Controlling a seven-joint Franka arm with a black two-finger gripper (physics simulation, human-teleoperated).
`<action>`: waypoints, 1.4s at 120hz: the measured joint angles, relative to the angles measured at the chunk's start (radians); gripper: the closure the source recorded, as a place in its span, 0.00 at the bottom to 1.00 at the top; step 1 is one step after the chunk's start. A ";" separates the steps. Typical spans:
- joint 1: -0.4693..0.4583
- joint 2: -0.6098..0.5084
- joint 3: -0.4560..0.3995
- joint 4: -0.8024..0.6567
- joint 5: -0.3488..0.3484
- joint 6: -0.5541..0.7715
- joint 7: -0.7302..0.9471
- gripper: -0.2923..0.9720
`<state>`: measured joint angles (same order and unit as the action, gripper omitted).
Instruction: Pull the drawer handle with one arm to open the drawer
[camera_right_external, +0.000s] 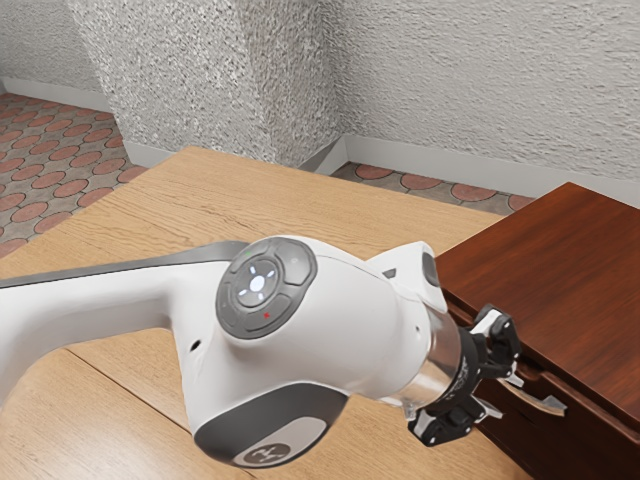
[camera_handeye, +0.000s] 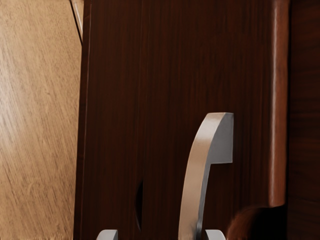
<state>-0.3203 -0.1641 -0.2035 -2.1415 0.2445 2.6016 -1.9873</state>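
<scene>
A dark wooden cabinet (camera_right_external: 560, 260) stands on the table at the exterior view's right. Its drawer front (camera_handeye: 145, 100) carries a curved silver handle (camera_right_external: 543, 400) (camera_handeye: 205, 165). My black gripper (camera_right_external: 500, 392) (camera_handeye: 161, 234) is pressed up to the drawer front with its fingers apart. The handle's lower end lies between them, close to one fingertip (camera_handeye: 215, 234), while the other fingertip (camera_handeye: 107, 234) stands well clear. The drawer front looks about flush with the cabinet body.
The light wooden table (camera_right_external: 250, 200) stretches away behind my arm toward the exterior view's left. A rough plaster wall and pillar (camera_right_external: 220, 70) rise beyond it, over a tiled floor (camera_right_external: 50, 160).
</scene>
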 joint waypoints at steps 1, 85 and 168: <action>0.000 -0.001 0.000 0.000 0.000 -0.001 -0.001 0.66; -0.021 -0.060 0.001 -0.012 -0.011 -0.174 -0.045 0.63; -0.049 -0.144 0.001 -0.025 -0.095 -0.360 -0.062 0.59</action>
<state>-0.3698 -0.3080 -0.2025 -2.1670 0.1493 2.2415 -2.0489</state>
